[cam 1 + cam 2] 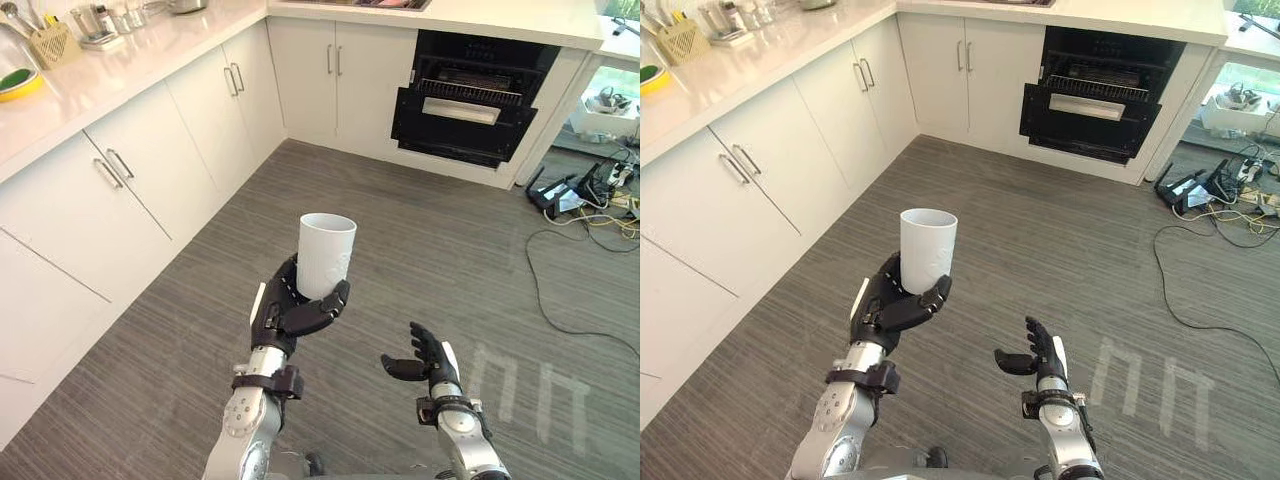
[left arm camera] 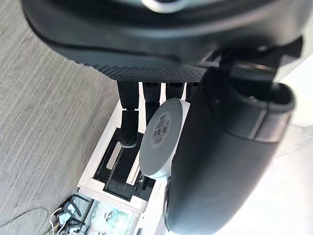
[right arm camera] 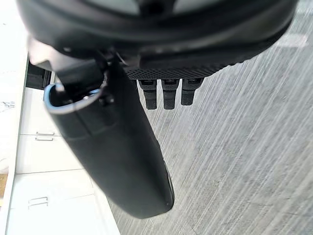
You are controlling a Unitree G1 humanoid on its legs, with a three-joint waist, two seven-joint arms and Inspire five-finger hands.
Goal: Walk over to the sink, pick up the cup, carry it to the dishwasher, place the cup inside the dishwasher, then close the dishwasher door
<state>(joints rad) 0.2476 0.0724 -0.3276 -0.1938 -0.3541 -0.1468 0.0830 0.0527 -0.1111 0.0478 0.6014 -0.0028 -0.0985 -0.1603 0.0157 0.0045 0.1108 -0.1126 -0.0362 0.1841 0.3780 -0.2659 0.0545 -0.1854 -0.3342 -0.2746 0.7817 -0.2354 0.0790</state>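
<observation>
Up front, we see the robot's left hand (image 1: 285,310) wrapped round the lower part of a plain white cylindrical cup (image 1: 327,255). The cup stands upright with its open mouth upward, above the grey wood-grain floor (image 1: 420,230). The dark fingers curl round one side of it and the thumb crosses the other. In the left wrist view we look at the cup's round base (image 2: 161,139), which carries a small label, with the fingers (image 2: 128,129) bent around its side.

The right hand (image 1: 425,358) hangs lower and to the cup's right, well apart from it. It is empty, its fingers spread loosely and its thumb pointing toward the left hand. Its own wrist view shows the fingers (image 3: 168,95) reaching out over bare floor with nothing between them.

Across the floor we see the black built-in dishwasher (image 1: 465,100) set into the far run of white cabinets (image 1: 200,120). Its door is tipped partly outward from the top, and a rack shows in the dark opening above it. The cup is well away from it.

Along the robot's left runs a pale stone countertop (image 1: 130,65). On it sit a beige woven utensil basket (image 1: 50,43) and a yellow bowl (image 1: 18,85). To the right of the dishwasher, a tangle of loose cables (image 1: 590,190) lies on the floor. White tape marks (image 1: 530,385) lie just beyond the right hand.
</observation>
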